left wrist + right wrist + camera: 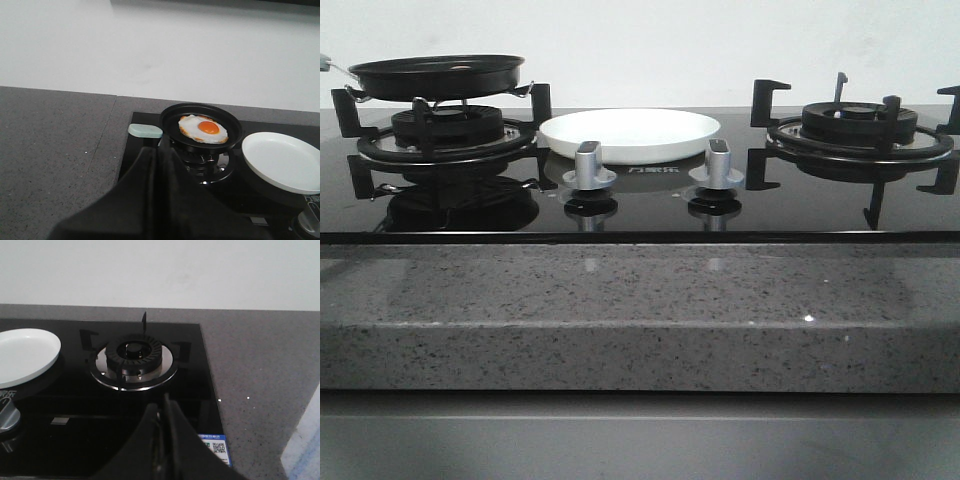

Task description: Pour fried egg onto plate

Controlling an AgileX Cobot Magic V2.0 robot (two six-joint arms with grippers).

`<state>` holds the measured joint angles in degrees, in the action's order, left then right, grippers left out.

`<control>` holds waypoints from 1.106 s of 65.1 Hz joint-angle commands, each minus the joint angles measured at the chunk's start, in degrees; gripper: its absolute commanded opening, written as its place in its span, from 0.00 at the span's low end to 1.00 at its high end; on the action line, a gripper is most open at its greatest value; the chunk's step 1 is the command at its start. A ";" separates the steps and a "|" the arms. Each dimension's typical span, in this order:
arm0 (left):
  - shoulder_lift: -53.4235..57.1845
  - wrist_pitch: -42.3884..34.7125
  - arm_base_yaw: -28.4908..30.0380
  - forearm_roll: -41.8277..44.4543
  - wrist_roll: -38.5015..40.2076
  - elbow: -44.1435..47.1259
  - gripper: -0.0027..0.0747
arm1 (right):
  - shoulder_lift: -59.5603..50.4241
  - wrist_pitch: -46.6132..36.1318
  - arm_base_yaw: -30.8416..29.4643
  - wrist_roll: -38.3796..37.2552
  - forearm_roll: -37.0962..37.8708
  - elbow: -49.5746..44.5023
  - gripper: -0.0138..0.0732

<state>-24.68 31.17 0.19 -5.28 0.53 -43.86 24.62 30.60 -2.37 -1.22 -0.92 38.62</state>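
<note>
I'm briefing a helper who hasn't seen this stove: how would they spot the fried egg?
Start at the black glass hob, then its left burner, where a black frying pan sits. The fried egg lies inside it: a white disc with an orange yolk, unlike the bare white plate beside the pan.

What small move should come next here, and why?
Probably the left gripper should advance toward the pale pan handle: the fried egg lies in the black pan on the left burner, the plate is bare, and both grippers hold nothing.
</note>
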 commanded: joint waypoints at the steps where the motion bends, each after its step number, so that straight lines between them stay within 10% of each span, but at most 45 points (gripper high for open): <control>1: -1.24 -3.99 -0.05 -0.21 0.00 -1.20 0.01 | 1.42 -4.24 -0.33 0.41 -0.13 1.51 0.08; 18: -1.48 -4.18 -0.05 -0.21 0.00 -1.11 0.01 | 1.48 -4.31 -0.33 0.41 -0.07 1.51 0.09; 24: -1.48 -4.19 -0.05 0.66 0.00 -1.11 0.05 | 1.48 -4.37 -0.33 0.41 -0.07 1.51 0.23; 35: -1.48 -4.06 -0.05 3.95 0.00 -1.11 0.45 | 1.48 -4.72 -0.33 0.41 0.92 1.51 0.64; 43: -1.48 -4.06 -0.05 4.11 0.00 -1.11 0.67 | 1.48 -4.71 -0.33 0.41 0.92 1.51 0.69; 72: -1.48 -4.06 -0.67 3.43 0.00 -1.11 0.57 | 1.54 -7.53 -0.33 0.41 -0.32 1.51 0.68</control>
<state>-25.31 31.66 0.19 -1.63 0.42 -43.55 25.37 29.30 -2.37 -1.22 -0.71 38.62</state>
